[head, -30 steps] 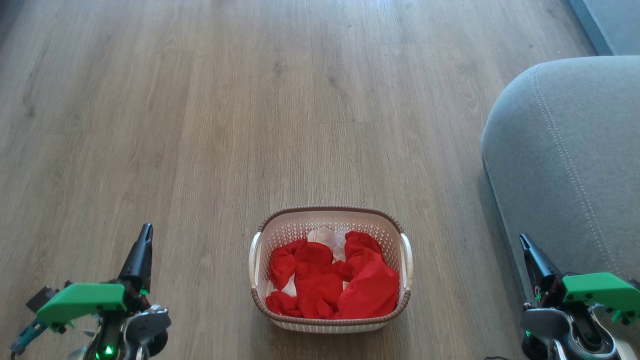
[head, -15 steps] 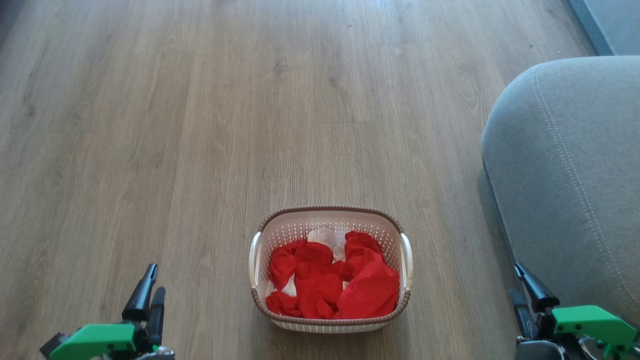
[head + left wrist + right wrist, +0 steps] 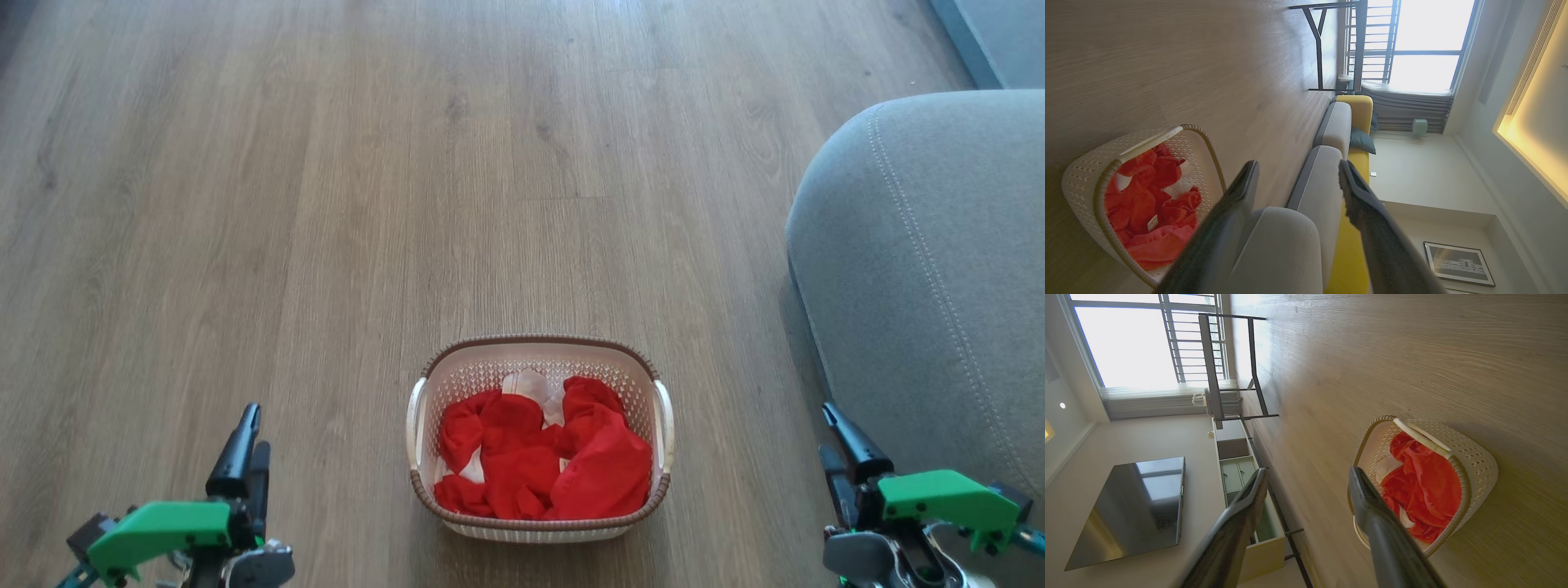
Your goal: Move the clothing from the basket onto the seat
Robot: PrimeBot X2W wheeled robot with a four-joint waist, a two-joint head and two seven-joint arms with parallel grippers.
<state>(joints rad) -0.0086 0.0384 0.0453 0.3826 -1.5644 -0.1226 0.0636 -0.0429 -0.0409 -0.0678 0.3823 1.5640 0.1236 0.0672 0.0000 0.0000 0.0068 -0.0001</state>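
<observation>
The clothing [image 3: 543,457] lies bunched in the basket [image 3: 539,340], red with a bit of white showing toward the far side, and covers most of the bottom. The basket stands on the floor [image 3: 326,204]. The seat [image 3: 939,286] is to the right of the basket and apart from it, with a strip of floor between them. No red shows on the part of the seat I can see, so I judge the task not begun: every piece has yet to be lifted out and carried across. My left hand [image 3: 253,429] hangs well to the left of the basket, fingers pointing forward. Its wrist view shows the two fingers spread wide with nothing between them. My right hand [image 3: 826,429] is to the right of the basket, close by the seat's edge, likewise wide and empty. Neither touches the basket or the clothing.
</observation>
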